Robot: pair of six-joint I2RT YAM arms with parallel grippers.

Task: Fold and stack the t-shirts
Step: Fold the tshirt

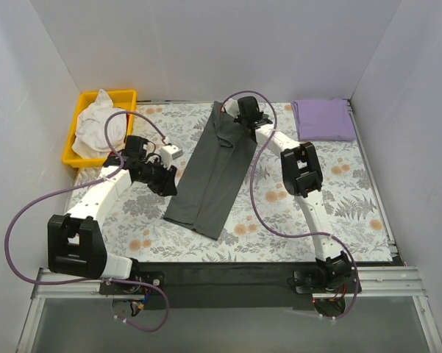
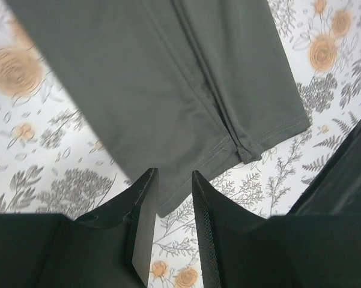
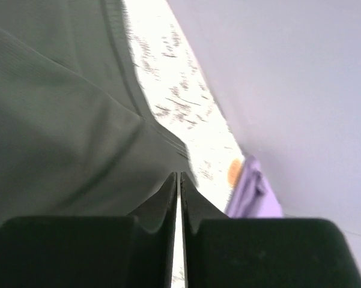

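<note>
My left pincer [image 2: 173, 180] is open just a little, with nothing in it, by the left edge of the dark grey t-shirt [image 1: 213, 173]. The shirt is a long strip slanting across the middle. My right pincer [image 3: 178, 177] is squeezed almost shut at the shirt's far end. The lavender t-shirt [image 1: 323, 119] lies folded in the far right corner. Bare tablecloth [image 1: 346, 206] spreads toward the right edge.

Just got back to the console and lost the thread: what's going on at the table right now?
The dark grey t-shirt lies folded into a long strip across the middle of the floral tablecloth. The right gripper is at its far end, jaws almost shut; whether they pinch cloth is unclear. The left gripper is at the strip's left edge, jaws slightly apart. The lavender t-shirt lies folded in the far right corner, so stacking is not yet done.
</note>
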